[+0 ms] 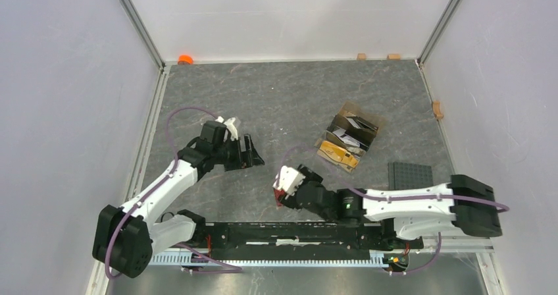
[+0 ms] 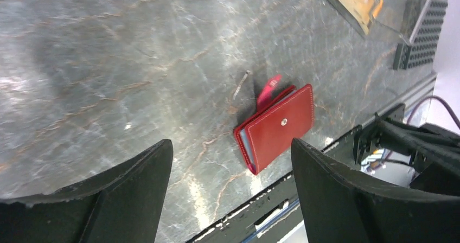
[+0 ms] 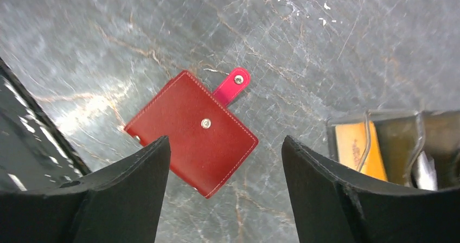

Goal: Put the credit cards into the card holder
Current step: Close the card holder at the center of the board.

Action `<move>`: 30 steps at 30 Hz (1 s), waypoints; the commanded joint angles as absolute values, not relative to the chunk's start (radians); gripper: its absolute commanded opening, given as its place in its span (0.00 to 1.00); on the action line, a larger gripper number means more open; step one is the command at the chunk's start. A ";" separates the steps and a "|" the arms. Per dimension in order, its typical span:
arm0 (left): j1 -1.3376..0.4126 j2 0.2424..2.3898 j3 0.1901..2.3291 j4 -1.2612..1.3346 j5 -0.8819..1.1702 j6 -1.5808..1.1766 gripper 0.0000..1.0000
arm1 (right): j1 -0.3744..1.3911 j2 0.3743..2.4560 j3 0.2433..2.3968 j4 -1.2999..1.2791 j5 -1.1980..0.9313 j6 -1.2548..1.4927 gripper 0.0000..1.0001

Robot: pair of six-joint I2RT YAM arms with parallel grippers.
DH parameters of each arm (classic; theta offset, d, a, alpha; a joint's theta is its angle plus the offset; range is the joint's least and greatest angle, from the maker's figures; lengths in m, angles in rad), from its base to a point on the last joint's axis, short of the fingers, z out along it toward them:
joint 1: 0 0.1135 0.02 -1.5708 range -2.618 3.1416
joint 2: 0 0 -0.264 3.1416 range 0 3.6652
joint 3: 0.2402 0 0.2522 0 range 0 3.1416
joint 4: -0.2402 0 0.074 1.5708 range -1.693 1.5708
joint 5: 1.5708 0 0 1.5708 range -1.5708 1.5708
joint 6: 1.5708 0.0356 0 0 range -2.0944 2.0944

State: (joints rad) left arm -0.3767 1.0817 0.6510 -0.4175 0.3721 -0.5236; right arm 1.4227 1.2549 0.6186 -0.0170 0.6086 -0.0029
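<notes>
The red card holder [image 3: 192, 132] lies flat and closed on the table [image 3: 108, 26], its strap tab unsnapped and sticking out. It sits directly beneath the right gripper [image 3: 223, 142], whose jaws stand wide apart and grip nothing. An orange credit card [image 3: 355, 151] sits in a clear organizer [image 3: 374, 115] near the holder. The top view hides most of the holder under that gripper. It does show the left gripper [image 1: 253, 151] well apart to the left, likewise spread wide and empty.
</notes>
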 commanded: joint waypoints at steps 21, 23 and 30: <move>-0.715 1.358 0.523 0.195 0.270 -0.534 0.75 | 1.137 1.002 0.220 0.152 0.124 1.104 0.59; -0.728 1.376 0.513 0.195 0.269 -0.540 0.75 | 1.132 1.022 0.207 0.196 0.104 1.111 0.59; -0.756 1.356 0.377 0.307 0.318 -0.599 0.76 | 1.115 1.142 0.171 0.367 0.059 1.140 0.55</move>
State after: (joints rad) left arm -0.7364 1.3678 0.4519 0.2066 0.2935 -0.5652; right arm 1.1236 1.0866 0.1944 0.2539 0.0818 1.1030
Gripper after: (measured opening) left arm 0.755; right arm 0.569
